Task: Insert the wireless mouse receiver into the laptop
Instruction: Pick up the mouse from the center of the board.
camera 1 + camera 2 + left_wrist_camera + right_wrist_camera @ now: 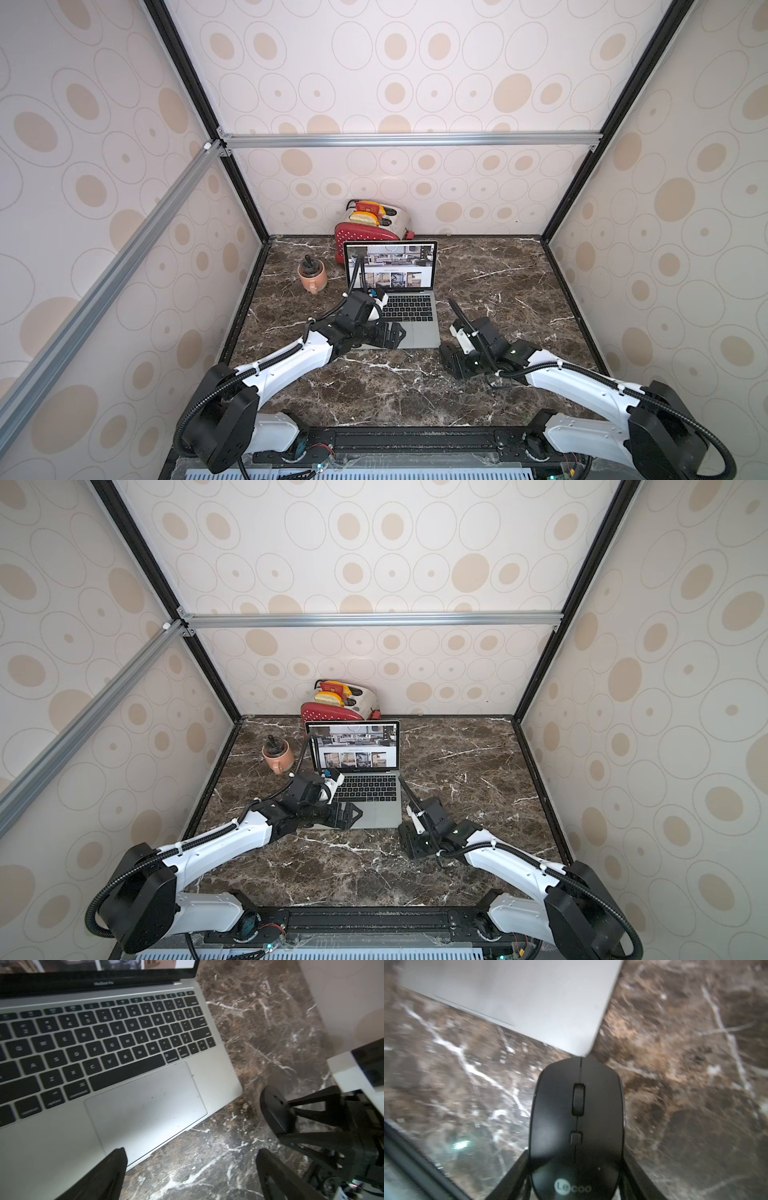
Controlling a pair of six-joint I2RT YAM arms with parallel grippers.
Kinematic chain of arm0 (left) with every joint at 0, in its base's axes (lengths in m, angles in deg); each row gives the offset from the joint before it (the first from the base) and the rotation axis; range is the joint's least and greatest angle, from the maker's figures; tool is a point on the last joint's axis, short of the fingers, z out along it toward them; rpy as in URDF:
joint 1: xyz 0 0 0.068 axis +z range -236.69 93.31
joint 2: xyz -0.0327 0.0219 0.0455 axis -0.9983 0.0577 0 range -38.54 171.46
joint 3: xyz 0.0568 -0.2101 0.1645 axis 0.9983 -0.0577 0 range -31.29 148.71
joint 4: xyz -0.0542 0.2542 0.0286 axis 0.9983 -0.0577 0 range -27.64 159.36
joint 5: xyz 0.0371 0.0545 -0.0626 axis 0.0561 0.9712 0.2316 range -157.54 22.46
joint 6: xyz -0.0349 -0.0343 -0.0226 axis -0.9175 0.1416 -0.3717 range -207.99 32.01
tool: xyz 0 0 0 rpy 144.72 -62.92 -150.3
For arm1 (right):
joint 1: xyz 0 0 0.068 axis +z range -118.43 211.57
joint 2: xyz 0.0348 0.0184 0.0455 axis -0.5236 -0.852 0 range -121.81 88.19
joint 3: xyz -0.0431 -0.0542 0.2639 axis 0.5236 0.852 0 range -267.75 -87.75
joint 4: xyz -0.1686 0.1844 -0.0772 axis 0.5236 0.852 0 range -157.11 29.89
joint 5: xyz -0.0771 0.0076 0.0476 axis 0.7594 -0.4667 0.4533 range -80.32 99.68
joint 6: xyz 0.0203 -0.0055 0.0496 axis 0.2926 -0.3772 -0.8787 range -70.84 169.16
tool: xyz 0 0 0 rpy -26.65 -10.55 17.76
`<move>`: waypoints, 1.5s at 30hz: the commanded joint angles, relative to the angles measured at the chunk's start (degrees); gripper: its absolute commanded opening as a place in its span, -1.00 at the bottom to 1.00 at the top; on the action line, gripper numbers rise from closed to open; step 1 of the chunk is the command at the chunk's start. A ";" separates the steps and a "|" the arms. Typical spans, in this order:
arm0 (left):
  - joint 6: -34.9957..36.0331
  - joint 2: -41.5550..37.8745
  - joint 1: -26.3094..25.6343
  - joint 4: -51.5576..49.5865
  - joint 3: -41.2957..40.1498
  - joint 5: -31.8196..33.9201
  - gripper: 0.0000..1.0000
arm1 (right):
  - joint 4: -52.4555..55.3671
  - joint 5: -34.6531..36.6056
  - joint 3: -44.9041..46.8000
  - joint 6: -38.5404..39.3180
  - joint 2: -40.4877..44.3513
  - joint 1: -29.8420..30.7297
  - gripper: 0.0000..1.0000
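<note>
Laptop (409, 309) sits open mid-bench, screen lit w/ a page of room photos, lid toward the back wall. Receiver isn't visible in any view. It's prob. stowed under the mouse (577, 1105), but that's a guess.

R fingers (521, 1167) pinch the mouse by its rear flanks, nose right at the laptop's near R corner. Can't tell if it touches the corner or is off the bench (374, 386). L fingers (112, 1167) are spread wide and empty, one tip over the palm rest, the other over bare bench past the near edge.

Step in hand, as I read it: get the mouse up and turned so the L side can reach its belly.
- Squeeze the flanks only, not the buttons.
- Lift straight before rolling, so the nose doesn't nudge the laptop.
- Roll the underside toward the L fingers.
- The stub will be tiny and slick, so L needs a square, narrow pinch.
- No ports show in any view, so find the slot before committing.

Bench is dark brown marble-look w/ white veins, glossy, so things prob. slide easily. Behind the laptop is a red-and-white toaster (374, 226) w/ slices in it. L of the laptop is a pink mug (311, 276). Walls (415, 62) carry beige-oval paper in a black and alu frame (411, 139).
</note>
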 commanded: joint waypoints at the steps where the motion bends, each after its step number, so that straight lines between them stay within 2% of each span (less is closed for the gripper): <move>1: -3.38 -2.21 2.89 9.78 0.02 -14.14 0.98 | -10.61 -19.88 -2.57 0.81 1.17 -5.97 -0.19; 5: -8.08 -2.54 3.22 22.71 -0.66 -28.74 0.98 | -20.79 -38.04 -4.46 -1.11 -0.86 -13.72 -0.20; 8: -13.72 -1.84 3.36 32.49 -0.05 -34.77 0.98 | -24.57 -45.74 -7.98 -0.64 -3.54 -15.58 -0.22; 11: -16.11 -1.04 3.35 36.11 1.69 -37.38 0.98 | -28.51 -50.63 -10.88 -1.64 -6.08 -16.26 -0.42; 16: -17.91 0.01 3.92 38.62 2.94 -39.63 0.98 | -35.92 -54.61 -12.53 -5.19 -7.67 -16.30 -0.46; 20: -22.29 1.14 4.23 47.32 1.98 -40.62 0.98 | -39.76 -57.54 -13.01 -7.68 -8.70 -16.12 -0.49; 26: -25.49 3.56 4.28 54.16 1.78 -39.74 0.96 | -40.62 -59.45 -13.91 -7.65 -8.97 -14.34 -0.56; 34: -33.58 7.15 4.40 66.02 2.20 -40.87 0.82 | -41.97 -59.46 -15.55 -8.07 -10.57 -12.51 -0.65; 39: -32.52 5.06 4.29 65.37 0.99 -40.65 0.57 | -42.72 -59.40 -16.42 -8.68 -11.69 -11.46 -0.66; 43: -31.41 3.97 4.31 62.53 0.73 -39.47 0.16 | -42.67 -59.03 -16.87 -8.60 -12.46 -11.03 -0.65; 45: -30.60 3.54 4.32 60.72 0.51 -38.62 0.12 | -42.64 -58.80 -17.22 -8.57 -12.79 -10.99 -0.64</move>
